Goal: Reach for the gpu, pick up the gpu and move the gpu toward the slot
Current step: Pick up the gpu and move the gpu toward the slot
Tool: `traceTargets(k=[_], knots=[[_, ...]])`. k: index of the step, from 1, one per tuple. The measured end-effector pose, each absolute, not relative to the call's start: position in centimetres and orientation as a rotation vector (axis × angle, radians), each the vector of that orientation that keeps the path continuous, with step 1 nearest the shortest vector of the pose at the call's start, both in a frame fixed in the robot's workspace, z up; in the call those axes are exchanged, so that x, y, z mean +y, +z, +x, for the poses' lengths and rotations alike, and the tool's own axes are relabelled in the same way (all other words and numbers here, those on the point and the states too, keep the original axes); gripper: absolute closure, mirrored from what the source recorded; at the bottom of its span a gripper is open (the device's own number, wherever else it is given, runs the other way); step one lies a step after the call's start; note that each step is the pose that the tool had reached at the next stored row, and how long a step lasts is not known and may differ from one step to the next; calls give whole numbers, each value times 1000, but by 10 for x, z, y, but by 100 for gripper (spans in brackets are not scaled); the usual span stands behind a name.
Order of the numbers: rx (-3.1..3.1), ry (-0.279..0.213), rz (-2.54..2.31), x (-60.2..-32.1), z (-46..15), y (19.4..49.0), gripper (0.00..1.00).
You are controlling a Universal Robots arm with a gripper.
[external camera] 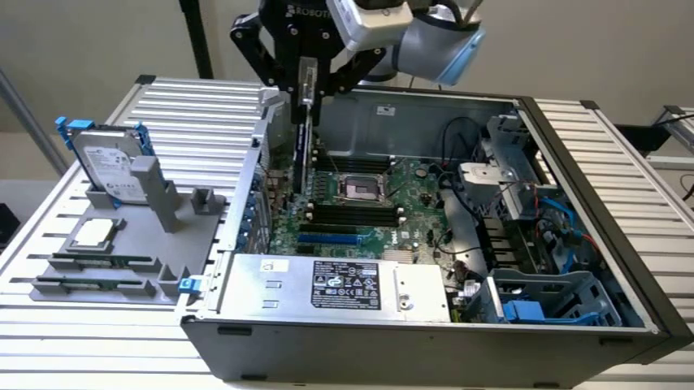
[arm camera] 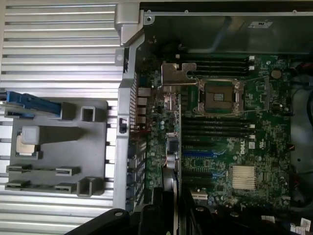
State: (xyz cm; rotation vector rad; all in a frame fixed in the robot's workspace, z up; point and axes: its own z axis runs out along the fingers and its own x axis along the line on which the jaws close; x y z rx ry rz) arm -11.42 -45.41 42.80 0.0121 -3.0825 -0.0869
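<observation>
My gripper (external camera: 307,81) hangs over the open computer case (external camera: 607,244) and is shut on the gpu (external camera: 302,150). The card is held upright, edge toward the camera, its lower end just above the motherboard (external camera: 379,215) near the case's wall on the exterior view's left. From the wrist, the gpu (arm camera: 169,147) runs as a thin edge away from the gripper (arm camera: 168,208), ending in its silver bracket (arm camera: 174,74). Dark fingers (arm camera: 149,218) flank the card. Blue expansion slots (external camera: 325,240) (arm camera: 203,152) lie on the board close beside the card.
A grey fixture tray (external camera: 162,244) on the slatted table holds a silver hard drive with blue clips (external camera: 109,162), a processor (external camera: 93,233) and memory sticks (external camera: 103,262). Inside the case are the power supply (external camera: 336,284), CPU socket (external camera: 362,188) and cables (external camera: 466,154).
</observation>
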Motion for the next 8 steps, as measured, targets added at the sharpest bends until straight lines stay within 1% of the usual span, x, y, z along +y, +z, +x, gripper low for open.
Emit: traceTargets(k=[8], knots=[[-3082, -87, 12, -454, -78, 421, 74]])
